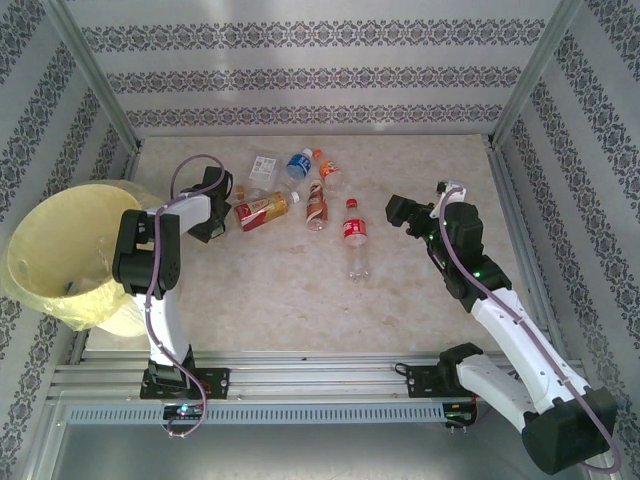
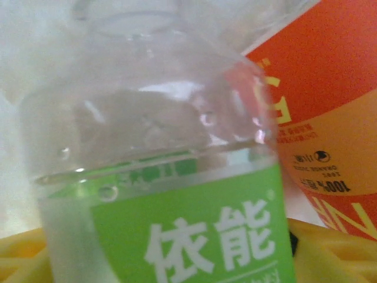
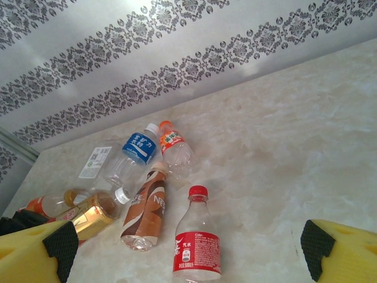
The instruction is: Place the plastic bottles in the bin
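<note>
The bin (image 1: 45, 235), a wide pale-yellow bucket with a bag liner, stands at the left edge. Several plastic bottles lie at the back middle: a red-labelled one (image 1: 355, 240) (image 3: 197, 250), a brown one (image 1: 317, 205) (image 3: 147, 215), a blue-labelled one (image 1: 297, 165) and an amber one (image 1: 262, 210). My left gripper (image 1: 215, 212) (image 2: 171, 259) is at the left end of this cluster, its yellow fingers against both sides of a clear green-labelled bottle (image 2: 177, 194). An orange-labelled bottle (image 2: 330, 118) lies right behind it. My right gripper (image 1: 400, 212) (image 3: 185, 247) hovers open, to the right of the red-labelled bottle.
Patterned walls with metal corner posts close in the table at the back and both sides. A clear bottle with a white label (image 1: 262, 165) and an orange-capped one (image 1: 327, 168) lie near the back wall. Bare marble-look tabletop (image 1: 300, 290) stretches in front of the bottles.
</note>
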### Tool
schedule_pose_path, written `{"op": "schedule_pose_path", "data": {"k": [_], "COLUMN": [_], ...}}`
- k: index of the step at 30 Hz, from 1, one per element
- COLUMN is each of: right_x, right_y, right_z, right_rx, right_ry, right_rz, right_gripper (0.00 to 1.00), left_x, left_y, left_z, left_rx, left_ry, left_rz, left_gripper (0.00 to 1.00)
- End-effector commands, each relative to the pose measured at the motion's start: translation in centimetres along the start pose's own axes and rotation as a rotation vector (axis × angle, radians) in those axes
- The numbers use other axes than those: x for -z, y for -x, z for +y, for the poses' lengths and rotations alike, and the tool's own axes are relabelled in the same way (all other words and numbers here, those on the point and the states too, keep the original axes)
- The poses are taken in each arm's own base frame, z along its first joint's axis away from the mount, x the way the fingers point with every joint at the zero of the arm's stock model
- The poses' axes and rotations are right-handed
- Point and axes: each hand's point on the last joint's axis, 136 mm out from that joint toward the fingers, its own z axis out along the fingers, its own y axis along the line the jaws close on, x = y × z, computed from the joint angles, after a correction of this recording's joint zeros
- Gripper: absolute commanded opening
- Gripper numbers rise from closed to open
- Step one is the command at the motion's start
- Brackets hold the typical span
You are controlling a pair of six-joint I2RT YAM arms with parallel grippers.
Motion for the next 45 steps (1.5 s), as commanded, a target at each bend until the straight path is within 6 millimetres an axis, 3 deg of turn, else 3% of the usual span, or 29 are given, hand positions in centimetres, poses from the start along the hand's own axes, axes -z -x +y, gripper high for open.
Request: {"op": "schedule_pose_path", "data": {"k": [1,10,18,25,30,34,45], "right_x": [0.1,-0.4,-0.4,1.5,1.9,1.9,1.6], "right_y": [1.2,1.0,1.0,2.8,2.4,1.9,-0.1], "right_z": [0.5,0.7,0.9,4.2,5.8,7.4,11.1], "right_rx": [0.008,-0.007,-0.012,0.053,0.148,0.238,0.41], "right_ry": [0.014,0.025,0.036,0.226,0.291,0.331,0.428], "right_rz": [-0.026,-0.014,-0.014,-0.146,-0.138,-0.147,-0.127], "right_gripper": [0.98,0.98,0.98,0.98,0.98,0.98,0.98], "left_x": [0.0,1.4,4.0,7.2,10.5,13.1,19.8], "left_y": [0.7,1.6,2.2,2.2,1.9,1.0,0.6], "left_z": [1.0,1.2,2.3,3.3,1.8,-0.9,-5.8], "left_rx": [0.003,-0.046,-0.058,-0.14,-0.284,-0.383,-0.494], "left_ry": [0.007,-0.025,-0.039,-0.106,-0.181,-0.314,-0.567], "left_rz": [-0.024,-0.064,-0.093,-0.125,-0.14,-0.118,-0.119], "left_gripper": [0.71,0.56,0.53,0.54,0.54,0.54,0.54]}}
